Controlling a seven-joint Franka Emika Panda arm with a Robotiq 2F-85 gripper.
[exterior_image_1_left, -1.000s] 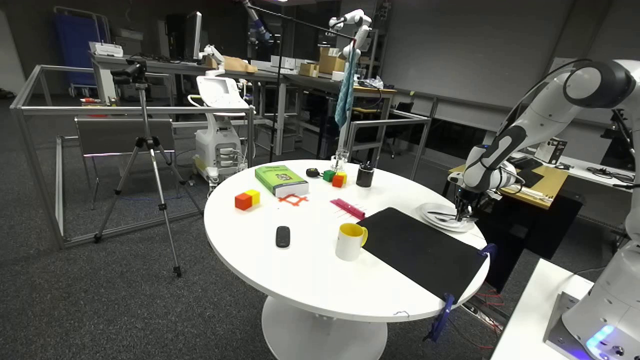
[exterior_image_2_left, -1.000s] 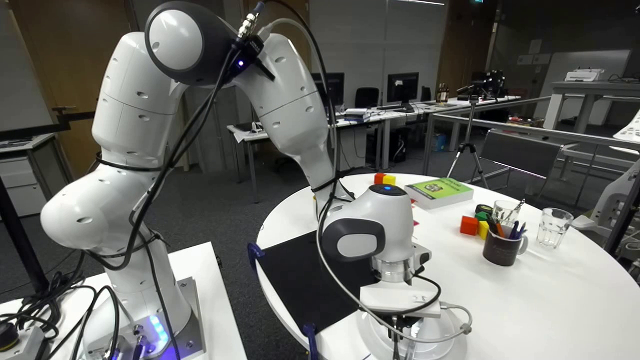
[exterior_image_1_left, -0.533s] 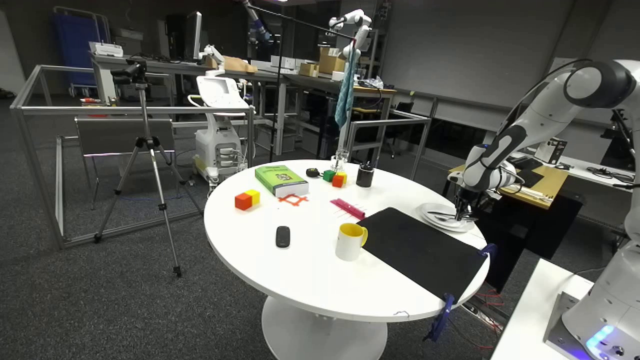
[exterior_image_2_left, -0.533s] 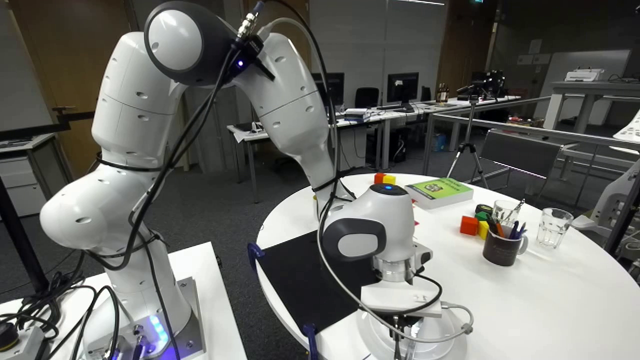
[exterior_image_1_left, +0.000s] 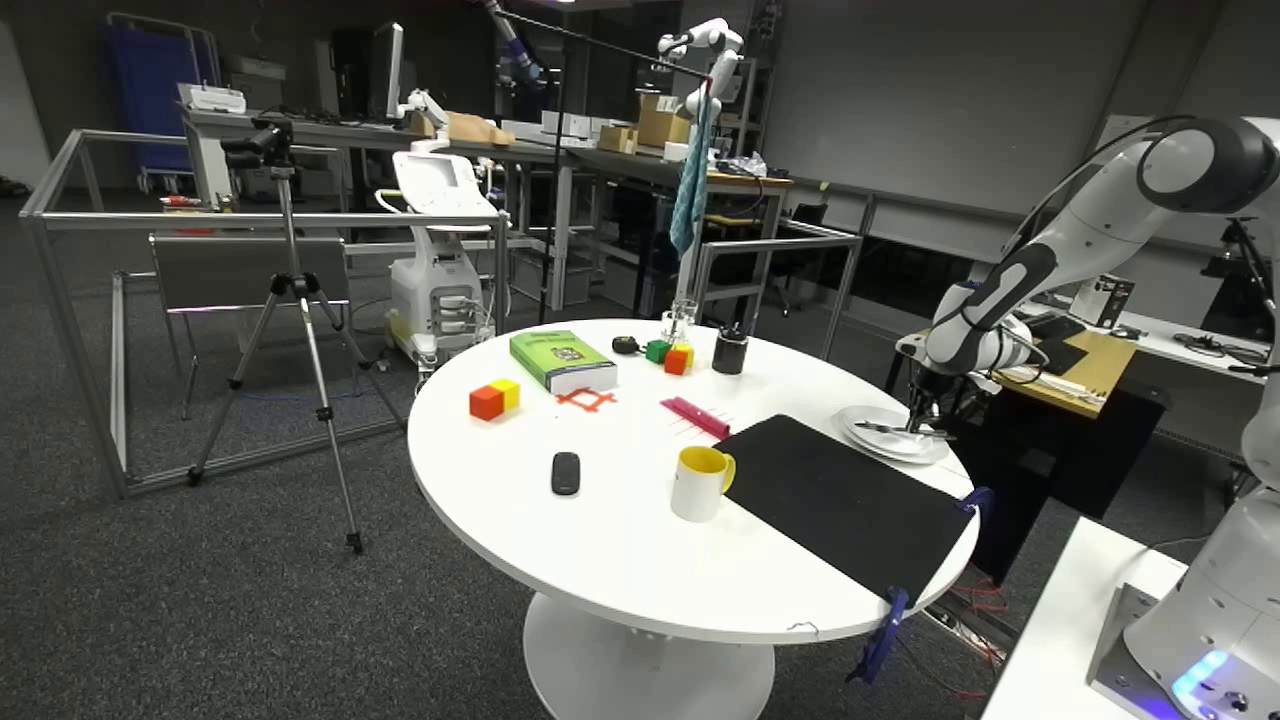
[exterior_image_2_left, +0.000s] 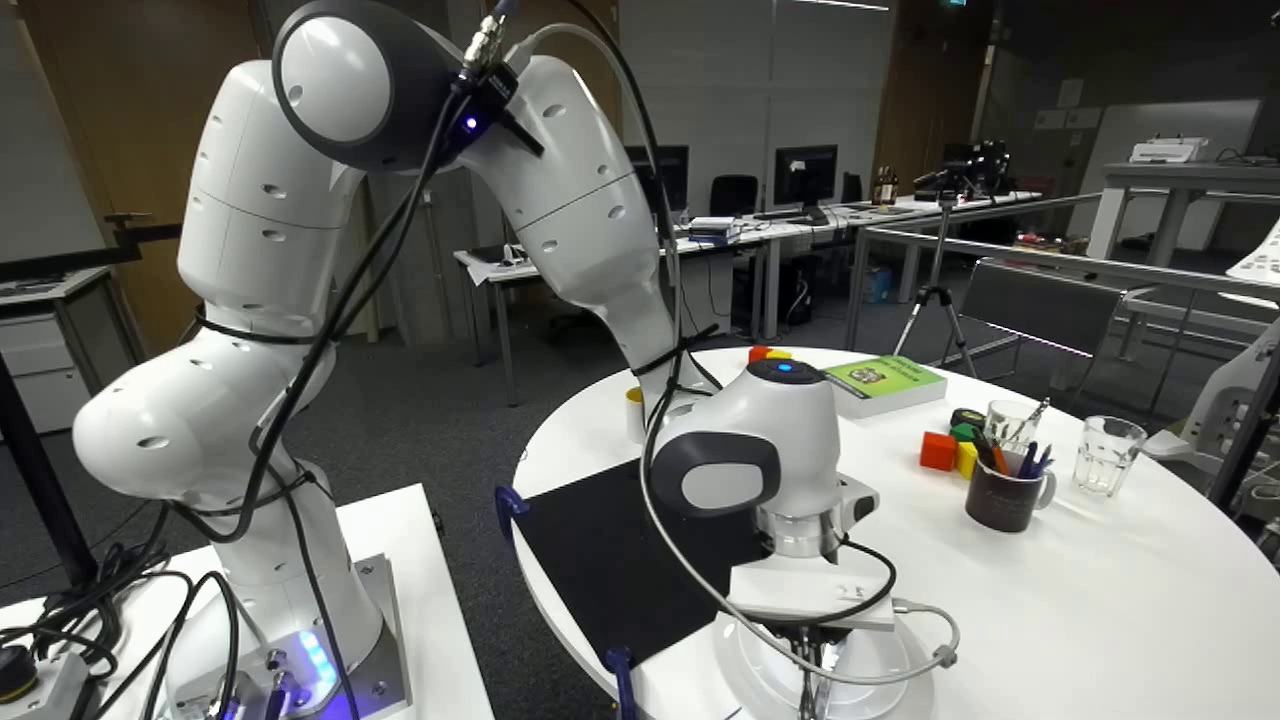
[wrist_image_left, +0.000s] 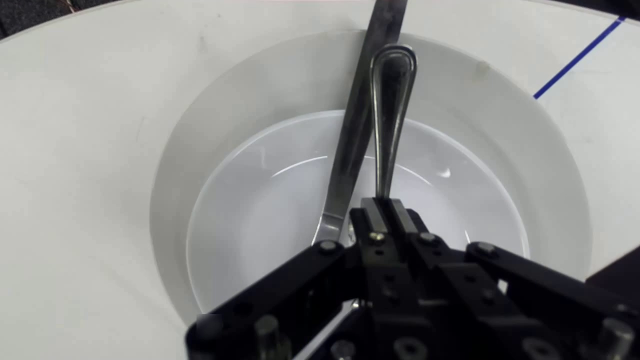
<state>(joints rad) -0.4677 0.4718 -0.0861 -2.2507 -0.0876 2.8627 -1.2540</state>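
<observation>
In the wrist view the pincer (wrist_image_left: 385, 212) has its tips together but for a narrow slit, clamped on a metal handle (wrist_image_left: 393, 95) that narrows straight into that slit. The head of this piece of cutlery is concealed behind the pincer, so fork or spoon cannot be told. A flat handle (wrist_image_left: 352, 125) slants just beside it, its top cut off by the picture's edge and its lower part lost behind the pincer. Both extend over the upper plate (wrist_image_left: 280, 215), stacked on a wider lower plate (wrist_image_left: 170, 200) on the tabletop (wrist_image_left: 70, 175). The plates' near rims are largely covered.

In an exterior view the robot arm (exterior_image_2_left: 590, 190) leaves only a sliver of a white mug (exterior_image_2_left: 634, 420) in sight. The pincer's tips meet the bottom edge, where the plates are cut off too. A yellow block (exterior_image_2_left: 966, 460) is partly hidden behind the pen mug (exterior_image_2_left: 1003, 500).

In an exterior view the pincer is a small dark shape over the plates, and the two handles are too small to tell apart. The robot arm runs out at the right edge. The black mat (exterior_image_1_left: 840, 510) lies beside the plates; the white mug is in full view.
</observation>
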